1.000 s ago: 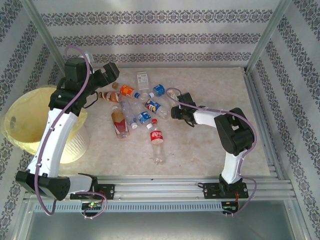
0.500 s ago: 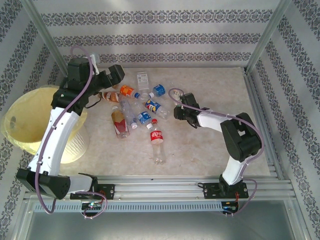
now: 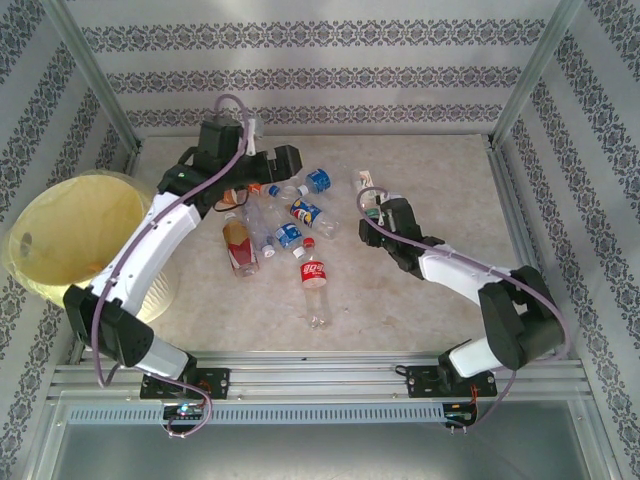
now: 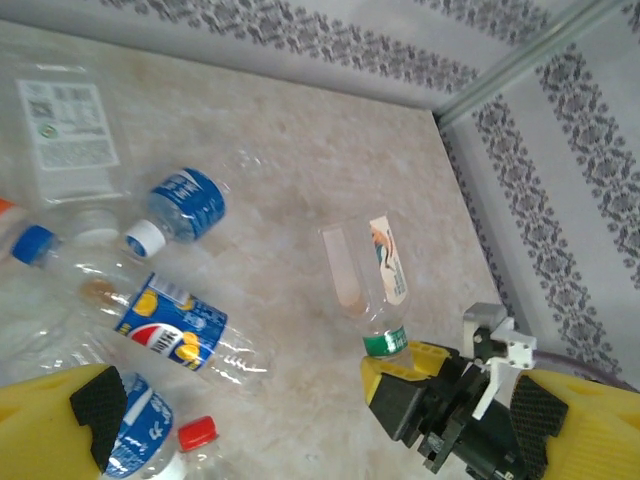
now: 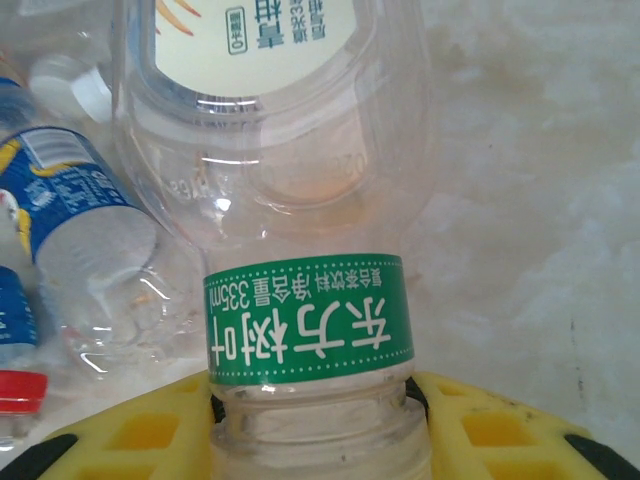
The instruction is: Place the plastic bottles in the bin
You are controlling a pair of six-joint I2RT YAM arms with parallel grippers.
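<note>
My right gripper point(image 3: 376, 207) is shut on the neck of a clear plastic bottle point(image 3: 364, 183) with a green neck band point(image 5: 308, 312); its yellow fingers point(image 5: 500, 430) clamp just below that band, and the bottle body point(image 4: 362, 270) points away from the gripper over the table. The same gripper point(image 4: 410, 385) shows in the left wrist view. My left gripper point(image 3: 287, 160) hangs open above the far side of the bottle pile, its pads point(image 4: 95, 400) wide apart and holding nothing. Several bottles lie loose: a red-labelled one point(image 3: 312, 281), blue-labelled ones point(image 3: 305, 213) point(image 4: 187, 200). The pale-yellow bin point(image 3: 55, 240) stands at the left.
A flattened square clear bottle point(image 4: 68, 130) lies near the back wall. A brown-and-red bottle point(image 3: 238, 246) rests at the pile's left. Patterned walls and metal frame posts point(image 3: 525, 80) ring the table. Bare tabletop point(image 3: 450, 190) lies right of the held bottle.
The left arm swung from beside the bin to above the far side of the pile. The right gripper closed on the bottle's neck and its arm drew back and up, shifting right.
</note>
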